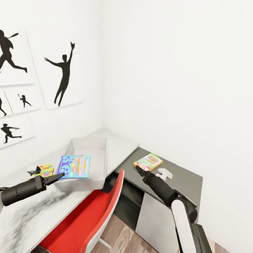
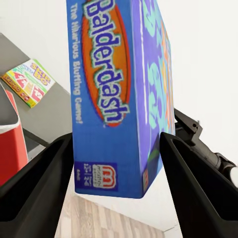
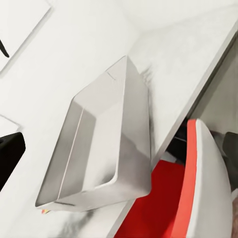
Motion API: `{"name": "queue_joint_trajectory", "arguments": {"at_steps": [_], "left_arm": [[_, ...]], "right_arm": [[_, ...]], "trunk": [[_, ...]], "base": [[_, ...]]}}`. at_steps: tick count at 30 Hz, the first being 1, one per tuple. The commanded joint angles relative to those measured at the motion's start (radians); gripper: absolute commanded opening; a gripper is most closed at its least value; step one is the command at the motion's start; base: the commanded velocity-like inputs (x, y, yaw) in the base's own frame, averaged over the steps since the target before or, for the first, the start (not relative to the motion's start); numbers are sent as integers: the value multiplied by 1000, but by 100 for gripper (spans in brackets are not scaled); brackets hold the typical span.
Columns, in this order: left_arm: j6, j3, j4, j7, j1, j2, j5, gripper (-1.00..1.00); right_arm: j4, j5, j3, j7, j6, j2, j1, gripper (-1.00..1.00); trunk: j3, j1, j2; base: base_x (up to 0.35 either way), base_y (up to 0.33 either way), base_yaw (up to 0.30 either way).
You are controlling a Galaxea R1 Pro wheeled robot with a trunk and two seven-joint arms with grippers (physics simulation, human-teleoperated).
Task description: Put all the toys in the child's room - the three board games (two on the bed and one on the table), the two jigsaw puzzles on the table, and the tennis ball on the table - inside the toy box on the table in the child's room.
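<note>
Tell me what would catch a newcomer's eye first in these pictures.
Probably the blue board game, held by the left gripper over the near end of the light grey toy box on the pale table. Next, the red chair tucked against the table's edge, and the black athlete posters on the white wall. A yellow-green board game lies on the dark cabinet top.

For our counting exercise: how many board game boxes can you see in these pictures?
2. The blue Balderdash box is held in the left claw over the toy box; the yellow-green box lies on the dark cabinet top. Others may be hidden.
</note>
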Motion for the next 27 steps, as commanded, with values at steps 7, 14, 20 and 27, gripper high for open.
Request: {"name": "queue_joint_trajectory", "arguments": {"at_steps": [7, 14, 20, 27], "left_arm": [[8, 14, -1, -2, 0, -2, 5, -100], [8, 15, -8, -1, 0, -4, 5, -100], [9, 14, -25, 0, 1, -6, 5, -100], [12, 15, -27, -1, 4, -4, 3, -100]], "right_arm": [[-1, 3, -1, 3, 4, 1, -1, 100], [-1, 3, -1, 3, 4, 1, -1, 100], [-1, 3, 11, 3, 4, 1, -1, 100], [-1, 3, 16, 3, 4, 1, -1, 100]], "trunk": [[-9, 1, -2], [-10, 1, -2], [-10, 1, -2], [-11, 1, -2]], "base": [[216, 0, 0], [92, -18, 0], [44, -39, 30], [5, -5, 150]]}}
